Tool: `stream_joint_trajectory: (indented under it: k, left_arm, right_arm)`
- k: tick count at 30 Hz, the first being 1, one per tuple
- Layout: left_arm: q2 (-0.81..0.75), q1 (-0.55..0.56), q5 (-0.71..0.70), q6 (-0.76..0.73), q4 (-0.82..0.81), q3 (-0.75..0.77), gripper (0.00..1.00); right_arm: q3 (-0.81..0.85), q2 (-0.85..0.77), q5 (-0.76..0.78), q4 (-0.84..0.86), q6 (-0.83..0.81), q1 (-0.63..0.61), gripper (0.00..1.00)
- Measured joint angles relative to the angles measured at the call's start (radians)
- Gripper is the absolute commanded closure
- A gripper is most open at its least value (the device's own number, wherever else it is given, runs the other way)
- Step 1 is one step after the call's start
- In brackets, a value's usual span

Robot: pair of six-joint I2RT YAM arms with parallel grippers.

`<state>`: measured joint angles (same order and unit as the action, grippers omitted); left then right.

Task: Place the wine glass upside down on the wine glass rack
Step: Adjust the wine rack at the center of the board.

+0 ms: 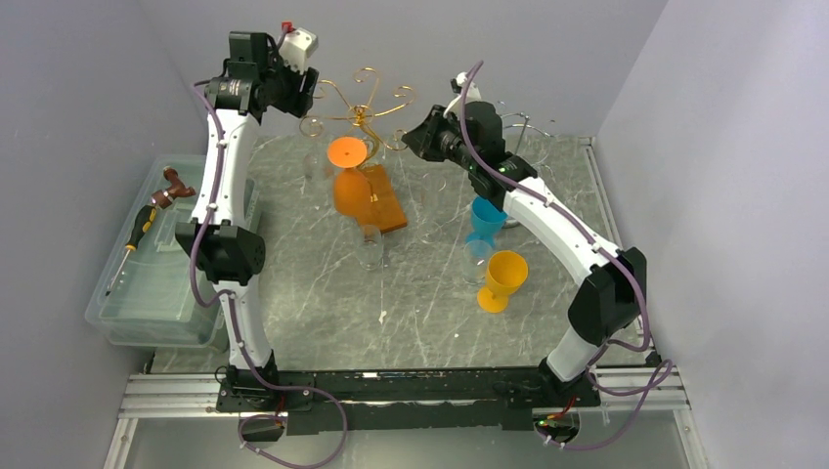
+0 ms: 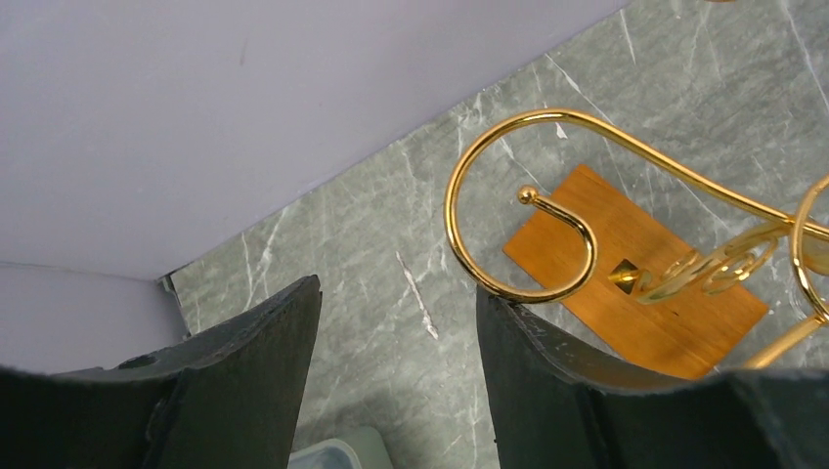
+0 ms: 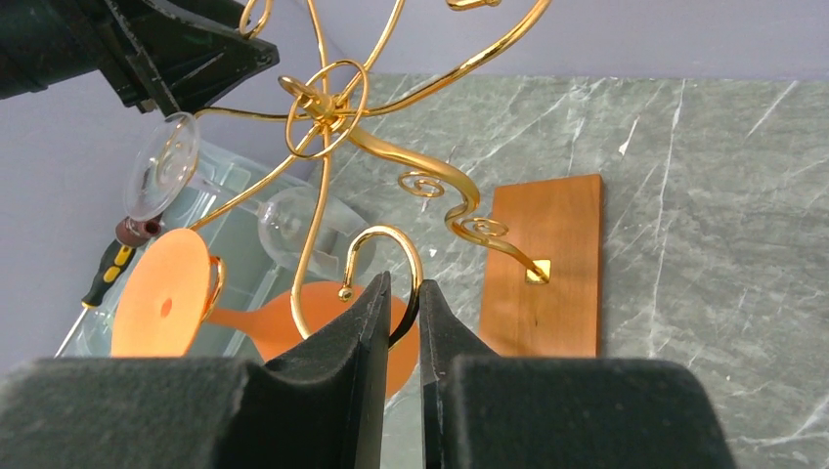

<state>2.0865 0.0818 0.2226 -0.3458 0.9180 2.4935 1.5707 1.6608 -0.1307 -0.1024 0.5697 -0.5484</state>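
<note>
The gold wire wine glass rack stands on a wooden base at the back of the table. An orange wine glass hangs upside down from it. A clear wine glass hangs upside down beside it, its foot on a rack arm. My left gripper is open and holds nothing, with a gold curl of the rack touching its right fingertip. My right gripper is shut on a hook of the rack.
A clear glass, a blue glass, another clear glass and a yellow glass stand upright on the table. A clear plastic bin with a screwdriver sits at the left edge. Walls close in behind and on both sides.
</note>
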Motion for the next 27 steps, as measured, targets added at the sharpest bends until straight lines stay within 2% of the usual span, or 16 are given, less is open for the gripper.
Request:
stream_joint_trajectory:
  k: [16,20,25,27]
  left_arm:
    - [0.056,0.014,-0.025,-0.033,-0.107,0.031,0.35]
    - [0.070,0.038,-0.047,-0.058,-0.132,0.056,0.31]
    - [0.064,0.070,-0.087,-0.096,-0.191,0.039,0.21]
    - [0.051,0.077,-0.093,-0.102,-0.220,0.016,0.16]
  right_arm:
    - [-0.047,-0.045,0.024,0.022,0.051,-0.065,0.98]
    - [-0.057,-0.048,0.016,0.021,0.062,-0.067,0.87]
    - [-0.079,-0.067,0.016,0.007,0.063,-0.062,0.79]
    - [-0.081,-0.069,0.005,0.007,0.061,-0.061,0.72]
